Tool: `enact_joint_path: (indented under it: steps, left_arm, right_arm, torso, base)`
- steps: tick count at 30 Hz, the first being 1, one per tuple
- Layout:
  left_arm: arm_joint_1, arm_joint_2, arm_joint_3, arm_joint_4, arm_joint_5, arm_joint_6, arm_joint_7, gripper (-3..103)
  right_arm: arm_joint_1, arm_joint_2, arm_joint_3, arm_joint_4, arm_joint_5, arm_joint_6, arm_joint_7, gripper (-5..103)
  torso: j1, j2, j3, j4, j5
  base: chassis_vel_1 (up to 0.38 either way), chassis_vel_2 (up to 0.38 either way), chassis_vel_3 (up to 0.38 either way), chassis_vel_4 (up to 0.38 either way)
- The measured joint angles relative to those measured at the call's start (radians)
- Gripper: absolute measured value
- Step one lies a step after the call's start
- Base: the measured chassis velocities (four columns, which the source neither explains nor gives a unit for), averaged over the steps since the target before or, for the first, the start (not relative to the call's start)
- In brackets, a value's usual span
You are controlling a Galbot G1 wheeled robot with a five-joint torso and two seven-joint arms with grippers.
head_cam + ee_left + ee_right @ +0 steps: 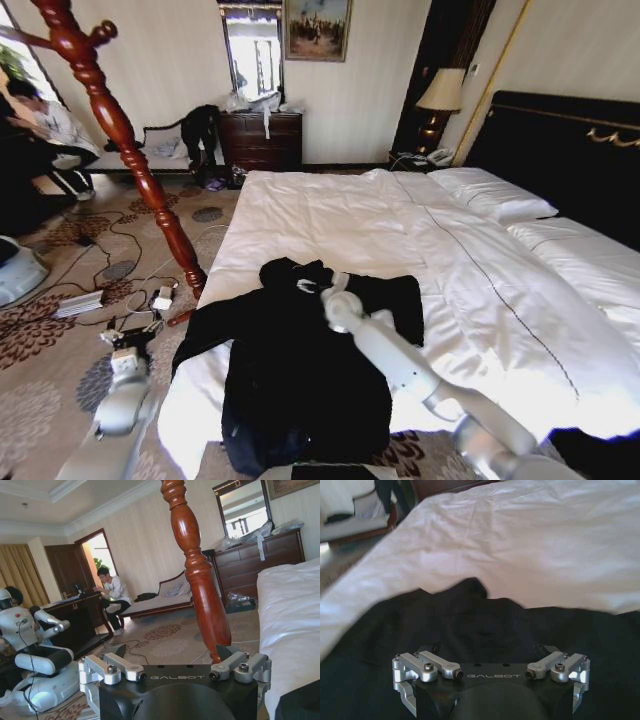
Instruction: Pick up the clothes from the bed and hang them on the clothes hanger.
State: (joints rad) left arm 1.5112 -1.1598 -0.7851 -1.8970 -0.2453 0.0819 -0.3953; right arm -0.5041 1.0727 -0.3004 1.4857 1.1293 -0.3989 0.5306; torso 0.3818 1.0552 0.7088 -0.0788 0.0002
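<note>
The clothes, a long black coat (300, 380), lie spread over the near left corner of the bed (340, 215), their hem hanging over the foot edge. My right gripper (325, 290) hovers at the coat's collar, jaws apart and holding nothing. In the right wrist view the black cloth (470, 625) lies just beyond the gripper, with white duvet (530, 540) behind it. Low beside the bed, over the carpet, my left gripper (125, 360) is open and idle. The clothes hanger is the wooden coat stand left of the bed.
A red-brown turned wooden coat stand (110, 120) rises left of the bed, close to my left arm (197, 575). Cables and a power strip (85, 300) litter the carpet. A dresser (262, 140) and bench (150, 155) line the far wall. Another white robot (35, 665) stands left.
</note>
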Motion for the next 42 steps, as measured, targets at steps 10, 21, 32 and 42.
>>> enact_joint_path:
  steps: [10, 21, 32, 42]
  left_arm:
    - [0.004, -0.042, 0.030, -0.018, 0.015, 0.009, -0.012, 100]
    - [0.006, -0.058, 0.034, -0.054, 0.007, 0.027, -0.021, 100]
    - [0.003, -0.090, 0.049, -0.056, 0.011, 0.031, -0.026, 100]
    - [-0.015, -0.091, 0.078, -0.058, 0.015, 0.042, -0.032, 100]
  right_arm:
    - [0.142, -0.116, -0.188, -0.203, -0.395, 0.241, -0.597, 100]
    - [0.334, -0.044, -0.246, -0.594, -0.714, 0.444, -1.171, 100]
    - [0.400, 0.117, -0.221, -0.827, -0.943, 0.509, -1.244, 100]
    - [0.407, 0.152, -0.171, -0.884, -0.984, 0.482, -1.214, 76]
  torso:
    - [0.000, 0.000, 0.000, 0.0008, 0.0003]
    - [0.000, 0.000, 0.000, 0.0007, 0.0001]
    - [0.000, 0.000, 0.000, 0.0011, -0.0004]
    - [0.000, 0.000, 0.000, 0.0011, -0.0002]
  base:
    - [0.000, 0.000, 0.000, 0.000]
    - [0.000, 0.000, 0.000, 0.000]
    - [0.000, 0.000, 0.000, 0.000]
    - [0.000, 0.000, 0.000, 0.000]
